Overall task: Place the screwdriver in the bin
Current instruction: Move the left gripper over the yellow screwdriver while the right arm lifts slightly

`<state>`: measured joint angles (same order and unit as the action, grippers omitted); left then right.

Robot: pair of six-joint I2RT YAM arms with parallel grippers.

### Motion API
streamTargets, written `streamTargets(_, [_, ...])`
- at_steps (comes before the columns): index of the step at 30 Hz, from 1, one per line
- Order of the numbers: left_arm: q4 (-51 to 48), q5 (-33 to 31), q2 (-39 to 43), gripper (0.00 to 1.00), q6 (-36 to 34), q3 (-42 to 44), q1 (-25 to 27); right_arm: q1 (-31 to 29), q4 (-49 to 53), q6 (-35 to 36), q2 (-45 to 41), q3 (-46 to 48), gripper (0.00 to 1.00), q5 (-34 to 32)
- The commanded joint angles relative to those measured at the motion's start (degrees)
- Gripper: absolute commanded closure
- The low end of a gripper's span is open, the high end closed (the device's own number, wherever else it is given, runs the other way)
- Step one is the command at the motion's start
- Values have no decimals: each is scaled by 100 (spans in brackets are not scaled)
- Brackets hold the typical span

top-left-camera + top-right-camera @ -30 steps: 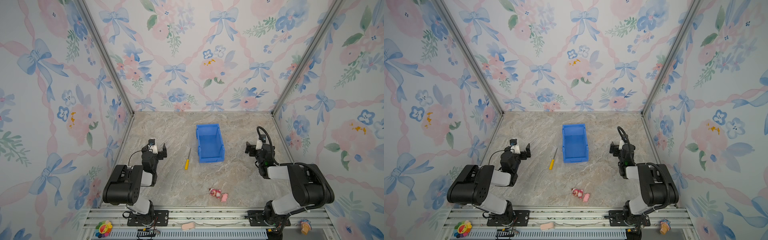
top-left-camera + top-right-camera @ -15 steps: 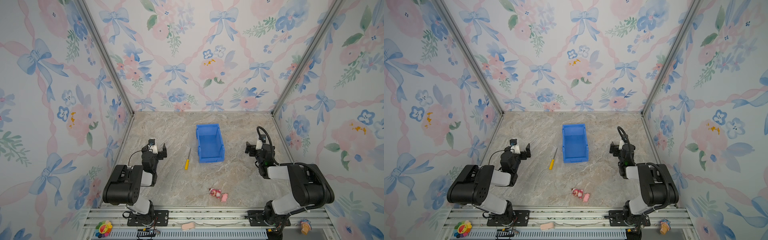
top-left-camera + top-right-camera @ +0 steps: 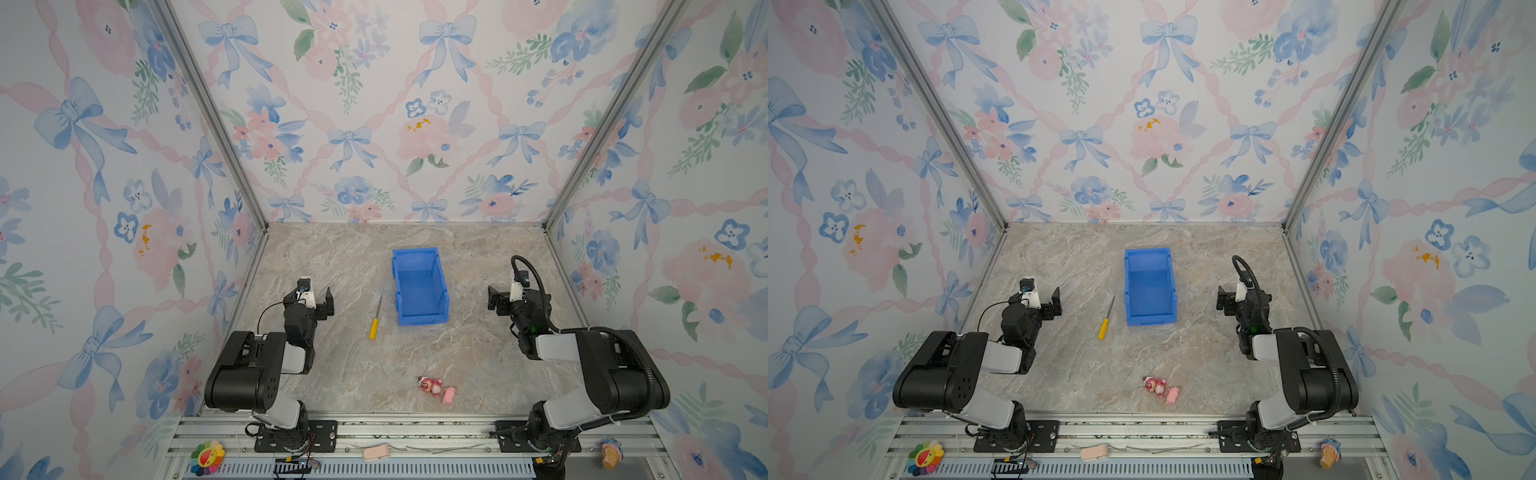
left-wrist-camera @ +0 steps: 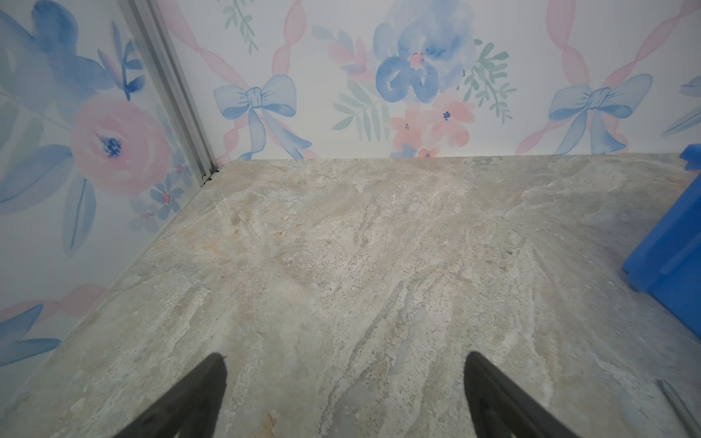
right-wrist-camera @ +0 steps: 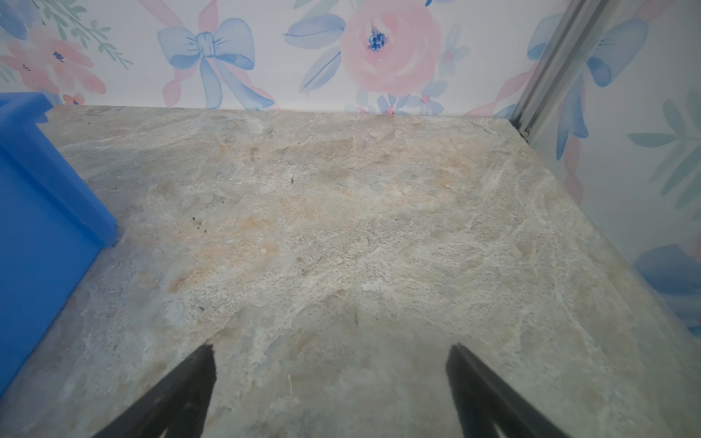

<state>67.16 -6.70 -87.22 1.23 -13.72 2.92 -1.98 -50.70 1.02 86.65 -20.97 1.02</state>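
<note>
In both top views the screwdriver [image 3: 375, 318] [image 3: 1106, 318], with a yellow handle and thin grey shaft, lies flat on the marble table just left of the bin's front corner. The blue bin [image 3: 443, 286] [image 3: 1172, 286] stands empty at the table's middle. My left gripper [image 3: 309, 299] [image 3: 1036, 300] hovers open left of the screwdriver, holding nothing. On the bin's right, my right gripper [image 3: 515, 299] [image 3: 1244, 299] is open and empty too. The left wrist view shows the left gripper [image 4: 343, 356] over bare table, the bin [image 4: 667, 246] at the edge. The right wrist view shows the right gripper [image 5: 332, 347] and the bin [image 5: 38, 189].
A small pink toy figure [image 3: 434, 385] [image 3: 1160, 387] lies near the table's front edge. Floral walls close in the left, back and right sides. On the front rail sit a flower toy [image 3: 207, 457], a pink piece [image 3: 376, 452] and a small figure [image 3: 611, 453].
</note>
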Motion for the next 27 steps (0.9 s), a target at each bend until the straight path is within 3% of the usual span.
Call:
streamTargets(1, [-181,-366,347,2,34,34,25,0,111,84,-481,49,3,181])
streamTargets(4, [-399,-362,684,2,67,109,24,-25,592,216,-814,3,3,491])
streamTargets(17, [-1968,-926,2120,2,592,465,123,-83,1475,338,-2069,502,3,468])
streamTargets(19, [-2465,-1028,2576,2,651,571,246,-70,2148,361,-2487,516,3,480])
streamTargets(22, [-2708,-1726,3045,2,698,747,510,-33,2352,333,-3167,837,3,319])
streamTargets(27, [-2884,-1766,3118,2,635,721,776,166,2833,197,-3813,990,3,264])
